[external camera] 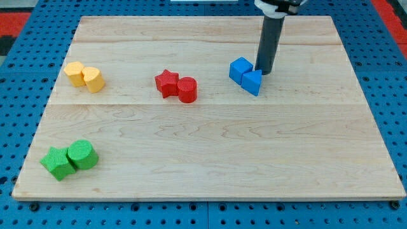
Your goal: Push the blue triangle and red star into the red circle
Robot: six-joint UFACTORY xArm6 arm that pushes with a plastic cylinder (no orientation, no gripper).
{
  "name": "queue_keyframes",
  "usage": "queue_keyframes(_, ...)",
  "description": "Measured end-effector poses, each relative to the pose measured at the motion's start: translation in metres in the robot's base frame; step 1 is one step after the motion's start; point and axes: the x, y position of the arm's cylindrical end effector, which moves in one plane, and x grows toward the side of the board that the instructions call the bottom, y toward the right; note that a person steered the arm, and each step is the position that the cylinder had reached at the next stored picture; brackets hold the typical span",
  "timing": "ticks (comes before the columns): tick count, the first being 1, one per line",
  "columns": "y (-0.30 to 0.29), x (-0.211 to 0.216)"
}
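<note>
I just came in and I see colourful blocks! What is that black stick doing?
A robot arm's dark rod is pushing blocks around a wooden board. My tip sits right behind the blue triangle block, which touches a blue cube-like block. The red star block already touches the red circle block. The blue triangle is still apart from them, at the view's right. Yellow blocks and green blocks wait at the view's left.
</note>
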Motion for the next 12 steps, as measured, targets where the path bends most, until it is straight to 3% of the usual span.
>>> queue_keyframes(2, -0.009, 0.008)
queue_keyframes(3, 0.041, 0.014)
queue_keyframes(7, -0.071, 0.035)
queue_keyframes(9, -0.014, 0.116)
queue_keyframes(11, -0.101, 0.063)
queue_keyframes(12, -0.116, 0.095)
